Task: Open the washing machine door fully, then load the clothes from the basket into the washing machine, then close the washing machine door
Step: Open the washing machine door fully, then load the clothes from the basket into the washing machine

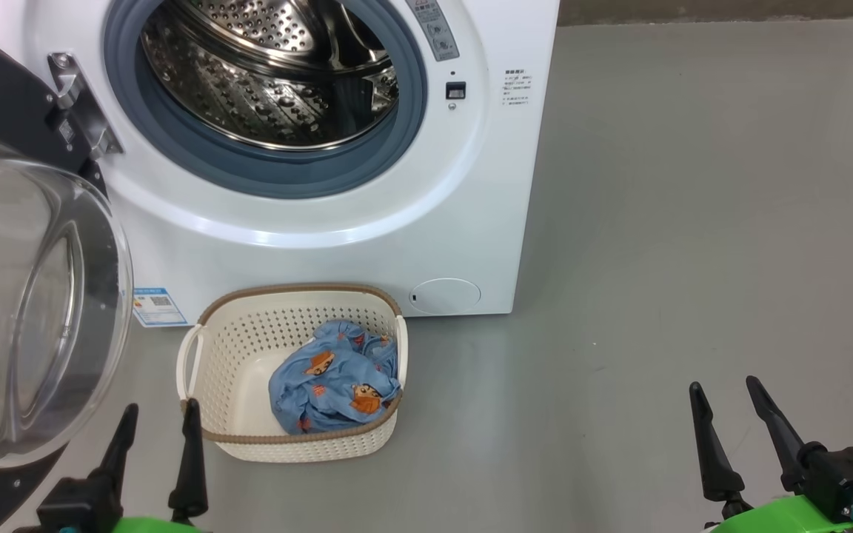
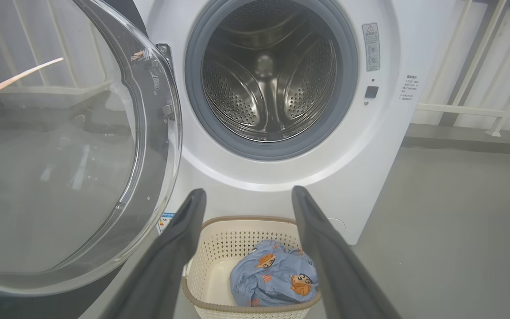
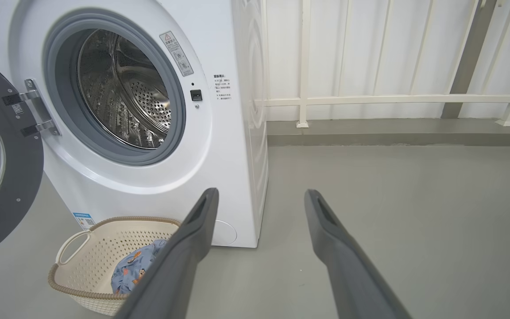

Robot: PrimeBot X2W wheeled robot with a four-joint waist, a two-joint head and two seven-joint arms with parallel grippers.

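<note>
The left gripper (image 1: pixel 161 406) is hovering low at seven o'clock in the head view, fingers pointing toward twelve, spread wide and holding nothing. The right gripper (image 1: pixel 723 385) is hovering at five o'clock over the bare floor (image 1: pixel 656 259), its fingers also wide apart and empty. The basket (image 1: pixel 249 318) is sitting near the left gripper at its one o'clock, and well apart from the right gripper at its nine o'clock. The clothes (image 1: pixel 334 385) are lying bunched in the basket's right half. Beyond, the washing machine (image 1: pixel 471 222) is showing its open drum (image 1: pixel 271 74). The washing machine door (image 1: pixel 27 296) is standing swung out at the left gripper's eleven o'clock.
</note>
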